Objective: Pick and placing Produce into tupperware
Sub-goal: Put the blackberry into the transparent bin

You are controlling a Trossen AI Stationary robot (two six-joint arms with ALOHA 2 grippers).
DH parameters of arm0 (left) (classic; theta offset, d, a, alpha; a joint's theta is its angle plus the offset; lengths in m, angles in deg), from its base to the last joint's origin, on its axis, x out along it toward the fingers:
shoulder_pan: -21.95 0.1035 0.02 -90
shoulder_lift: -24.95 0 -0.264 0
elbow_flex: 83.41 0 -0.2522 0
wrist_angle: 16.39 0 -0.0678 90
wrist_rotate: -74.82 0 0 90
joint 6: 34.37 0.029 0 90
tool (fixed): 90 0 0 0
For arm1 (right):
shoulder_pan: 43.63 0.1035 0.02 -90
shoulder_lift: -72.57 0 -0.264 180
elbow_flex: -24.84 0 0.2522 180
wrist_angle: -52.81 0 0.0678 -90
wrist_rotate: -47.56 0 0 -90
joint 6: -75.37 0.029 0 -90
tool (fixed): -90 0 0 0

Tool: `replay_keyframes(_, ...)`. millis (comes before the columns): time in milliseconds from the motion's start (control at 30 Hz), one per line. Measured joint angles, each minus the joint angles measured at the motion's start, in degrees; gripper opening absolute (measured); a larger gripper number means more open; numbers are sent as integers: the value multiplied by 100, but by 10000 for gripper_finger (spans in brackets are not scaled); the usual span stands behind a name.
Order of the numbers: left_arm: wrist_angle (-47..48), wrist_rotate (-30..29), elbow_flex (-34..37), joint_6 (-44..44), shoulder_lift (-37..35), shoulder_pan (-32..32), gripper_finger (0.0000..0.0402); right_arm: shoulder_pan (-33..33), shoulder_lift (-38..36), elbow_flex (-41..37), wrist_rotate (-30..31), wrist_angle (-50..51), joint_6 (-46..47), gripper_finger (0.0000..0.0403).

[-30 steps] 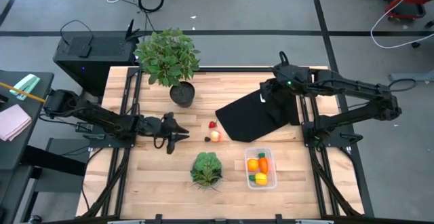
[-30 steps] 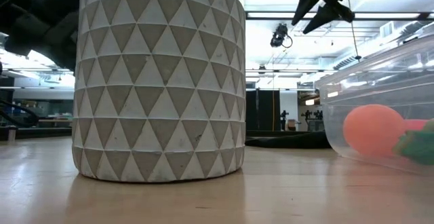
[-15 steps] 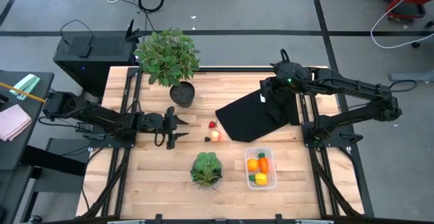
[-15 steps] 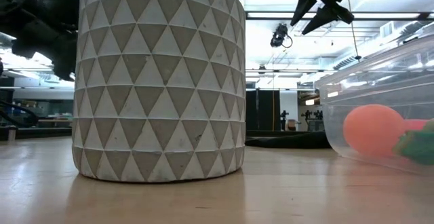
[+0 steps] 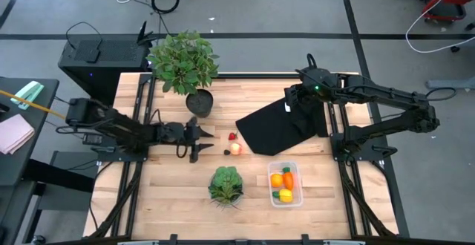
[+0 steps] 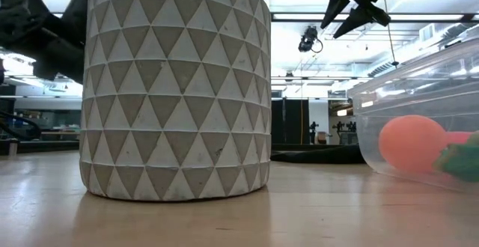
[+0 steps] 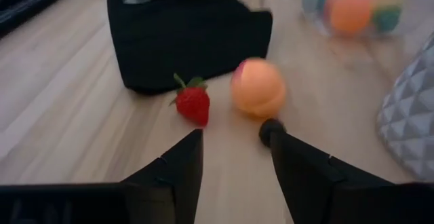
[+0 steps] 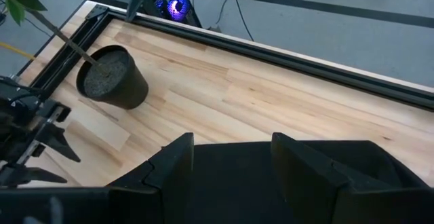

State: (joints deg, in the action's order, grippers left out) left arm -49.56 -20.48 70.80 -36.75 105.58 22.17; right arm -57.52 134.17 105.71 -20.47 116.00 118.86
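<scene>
There are two robot arms, one clear box [image 5: 285, 184], one black cloth [image 5: 278, 126], two potted plants, one strawberry [image 7: 193, 103] and one peach ball [image 7: 258, 88].

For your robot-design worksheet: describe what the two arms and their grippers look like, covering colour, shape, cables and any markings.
Both arms are black, slim and jointed, mounted on black frames at the table's sides. Black cables loop beside the left arm. The left gripper has two tapering, pointed black fingers. The right gripper has two tapering, pointed black fingers, and a small green light glows on its arm. No lettering can be made out.
</scene>
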Motion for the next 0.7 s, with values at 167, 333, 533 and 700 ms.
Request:
replay_keyframes(167,-185,126,-278,155,535,-1,187,0,0,0,0,3,-57,205)
replay_keyframes(333,-167,256,-625,159,928,-6,202,0,-2,0,0,0,-57,205)
replay_keyframes(533,-118,401,-779,182,1465,-6,209,0,-2,0,-24,-2,-57,205)
replay_keyframes(700,-190,610,-787,129,1725,-6,205,0,-2,0,-46,-2,-109,205)
